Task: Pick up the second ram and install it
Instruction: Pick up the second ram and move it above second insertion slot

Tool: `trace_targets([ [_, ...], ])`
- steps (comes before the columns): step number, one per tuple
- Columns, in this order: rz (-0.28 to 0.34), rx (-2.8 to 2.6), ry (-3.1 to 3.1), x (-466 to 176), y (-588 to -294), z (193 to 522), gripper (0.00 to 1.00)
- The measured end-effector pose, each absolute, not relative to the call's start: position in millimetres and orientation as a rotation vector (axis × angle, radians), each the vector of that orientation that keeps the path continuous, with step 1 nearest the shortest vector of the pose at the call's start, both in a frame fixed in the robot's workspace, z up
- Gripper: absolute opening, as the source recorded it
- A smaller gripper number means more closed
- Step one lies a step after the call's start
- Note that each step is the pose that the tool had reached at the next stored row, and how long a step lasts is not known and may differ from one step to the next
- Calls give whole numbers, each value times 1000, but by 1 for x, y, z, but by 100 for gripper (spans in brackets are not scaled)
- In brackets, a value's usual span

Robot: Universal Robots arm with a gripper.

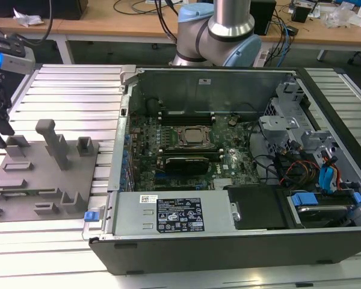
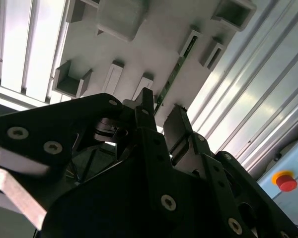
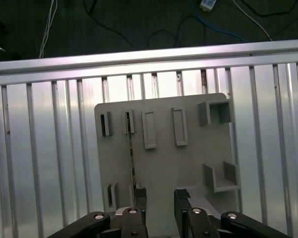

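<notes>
Widest of all, a ribbed aluminium tabletop (image 1: 66, 90), silver slats under everything. On it, toward the exterior view's right, an open black computer case (image 1: 228, 247), insides bared to the camera. Behind the case, the pale-blue and grey base of the arm (image 1: 228, 24).

To the exterior view's left of the case, flat on the slats, a grey fixture plate (image 1: 33, 192) studded with raised holders and one tall post (image 1: 54, 144).

Inside the case, a green motherboard (image 1: 228, 162) against the floor. Along the near wall, a grey power supply (image 1: 168, 214) with a dark label. Mid-board, the CPU socket (image 1: 195, 137) in its metal frame. Just beside it, on the power-supply side, a black block-shaped module (image 1: 183, 162).

In both wrist views, black jaws spread apart, gripping nothing, poised above one edge of the plate.

On the plate, well apart from the case, the second ram (image 3: 131, 158): a thin green stick set on edge, far end tucked into a small slotted holder, long side across the plate toward the jaws. In the second wrist view, the same second ram (image 2: 171, 79) slanting down toward the jaw tips, near end hidden behind them. In the first wrist view, in line with one jaw tip rather than the gap. Not touching.

Smallest, at the corner of the second wrist view, a red button (image 2: 287, 181) on a grey box.
</notes>
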State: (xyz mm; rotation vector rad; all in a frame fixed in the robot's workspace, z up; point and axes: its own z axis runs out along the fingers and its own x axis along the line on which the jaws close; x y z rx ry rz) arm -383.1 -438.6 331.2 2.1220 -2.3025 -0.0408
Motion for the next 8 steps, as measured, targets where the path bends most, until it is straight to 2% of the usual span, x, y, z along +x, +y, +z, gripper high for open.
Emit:
trace_targets([
  [8, -41, 2122, -2302, -383, -439, 326, 36],
])
